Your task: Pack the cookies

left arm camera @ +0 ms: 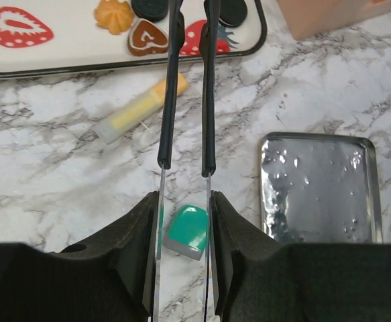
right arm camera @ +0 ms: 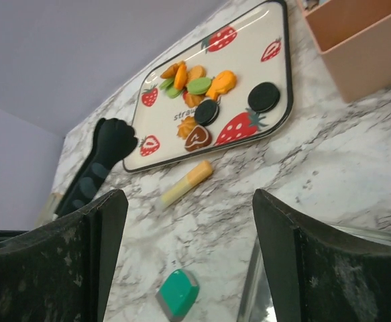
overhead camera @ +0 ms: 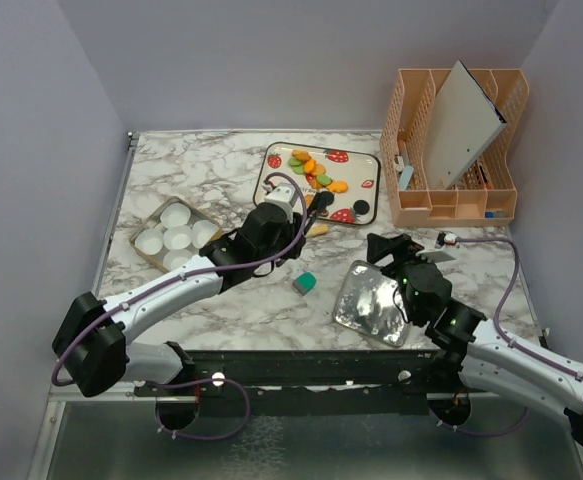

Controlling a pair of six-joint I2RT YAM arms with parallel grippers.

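The cookies (overhead camera: 316, 170) lie in a loose pile on a strawberry-printed tray (overhead camera: 281, 150): orange, green, brown and black ones. My left gripper (overhead camera: 271, 215) is shut on a pair of metal tweezers (left arm camera: 170, 100) with black tips. The tweezers reach over the tray's near rim, between a brown heart cookie (left arm camera: 148, 38) and a black cookie (left arm camera: 232, 10); their ends run off the top of the left wrist view. My right gripper (overhead camera: 396, 255) hangs open and empty over the far edge of a silver tin (overhead camera: 371, 300). In the right wrist view the cookies (right arm camera: 195, 84) lie well beyond it.
A teal block (overhead camera: 305, 284) and a yellow-orange stick (overhead camera: 316, 231) lie on the marble in front of the tray. A tin of white paper cups (overhead camera: 176, 235) stands at the left. A peach organizer (overhead camera: 456, 150) with a grey board stands at the back right.
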